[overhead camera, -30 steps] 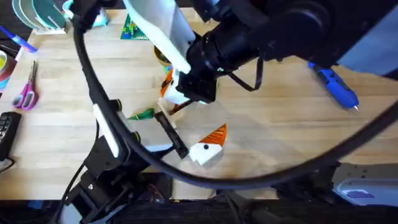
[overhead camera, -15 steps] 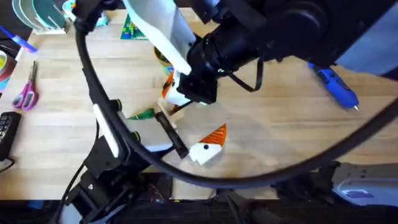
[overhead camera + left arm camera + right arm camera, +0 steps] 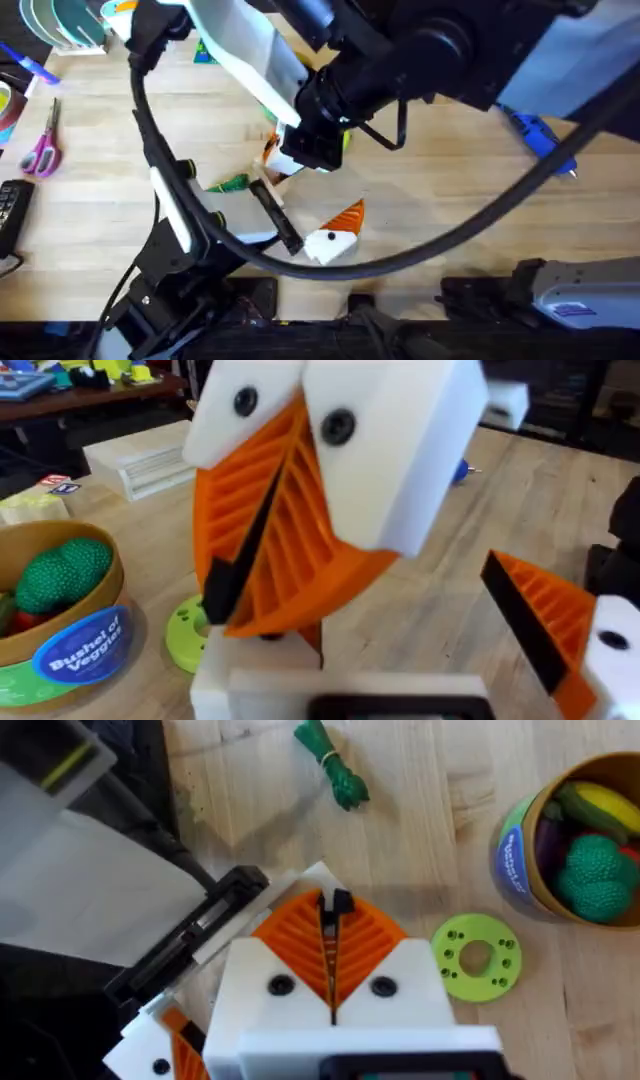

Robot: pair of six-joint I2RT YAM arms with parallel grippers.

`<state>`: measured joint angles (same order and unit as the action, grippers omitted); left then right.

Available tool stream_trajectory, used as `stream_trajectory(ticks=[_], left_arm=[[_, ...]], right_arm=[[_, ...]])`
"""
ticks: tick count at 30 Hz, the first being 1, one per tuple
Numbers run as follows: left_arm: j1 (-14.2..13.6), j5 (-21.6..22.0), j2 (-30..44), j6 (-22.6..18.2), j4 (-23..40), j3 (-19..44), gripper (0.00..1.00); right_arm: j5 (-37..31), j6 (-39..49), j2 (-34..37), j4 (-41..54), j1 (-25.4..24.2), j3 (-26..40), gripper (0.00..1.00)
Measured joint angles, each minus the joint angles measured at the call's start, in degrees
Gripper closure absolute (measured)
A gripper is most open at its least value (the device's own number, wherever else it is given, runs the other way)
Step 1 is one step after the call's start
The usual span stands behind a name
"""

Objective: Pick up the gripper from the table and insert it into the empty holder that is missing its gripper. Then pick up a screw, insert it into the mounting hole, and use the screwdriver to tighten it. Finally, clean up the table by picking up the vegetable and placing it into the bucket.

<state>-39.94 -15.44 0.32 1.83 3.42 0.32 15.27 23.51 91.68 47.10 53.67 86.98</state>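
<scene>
My right gripper point(image 3: 282, 166) point(image 3: 332, 905) point(image 3: 250, 625) is shut, with a small black thing that looks like the screw point(image 3: 341, 902) pinched at its tips. It hangs close beside the holder point(image 3: 260, 665), the white finger mount of my left gripper point(image 3: 315, 195). That left gripper is held above the table point(image 3: 450, 210) and is open. Its other finger point(image 3: 338, 232) point(image 3: 560, 630) carries an orange ribbed tip. The vegetable point(image 3: 228, 184) point(image 3: 330, 765) lies to the left of both grippers. At the right rests the screwdriver point(image 3: 540, 140). Beyond the grippers stands the bucket point(image 3: 80, 655) point(image 3: 515, 855), with toy vegetables inside.
A flat green disc with holes point(image 3: 476, 956) point(image 3: 185, 635) lies beside the bucket. Pink-handled scissors point(image 3: 42, 150) and a black device point(image 3: 10, 215) sit at the far left. A black cable point(image 3: 150, 130) arcs over the left half. Bare wood lies between the grippers and the screwdriver.
The right arm's upper bulk has swung a little to the left. Its shut gripper stays beside the holder. The left arm, vegetable and screwdriver have not moved.
</scene>
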Motion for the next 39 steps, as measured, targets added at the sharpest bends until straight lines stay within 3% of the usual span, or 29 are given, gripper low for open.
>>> stream_trajectory(ticks=[9, 10, 16, 17, 24, 39], left_arm=[[0.0, -0.02, -0.02, -0.02, 0.0, 0.0, 0.009], [0.0, 0.0, -0.01, -0.02, 0.0, 0.0, 0.008], [0.0, 0.1, 0.0, 0.12, 0.0, 0.0, 0.008], [0.0, 0.11, 0.0, 0.13, 0.0, 0.0, 0.008], [0.0, -0.01, 0.0, 0.11, -0.02, 0.0, 0.009], [0.0, -0.02, -0.02, 0.11, -0.02, 0.0, 0.009]], right_arm=[[-0.02, -0.45, 0.0, 0.54, 0.0, 0.0, 0.992], [0.0, -0.71, 0.0, 0.53, 0.0, 0.0, 0.949], [-1.43, -0.8, -0.05, 0.24, -0.36, 0.26, 0.106], [-1.8, -0.71, -0.14, 0.18, -0.7, 0.44, 0.033], [-1.15, -0.79, -3.3, 3.02, -2.27, 1.09, 0.01], [-1.03, -1.01, -23.39, 18.85, -20.62, 1.9, 0.007]])
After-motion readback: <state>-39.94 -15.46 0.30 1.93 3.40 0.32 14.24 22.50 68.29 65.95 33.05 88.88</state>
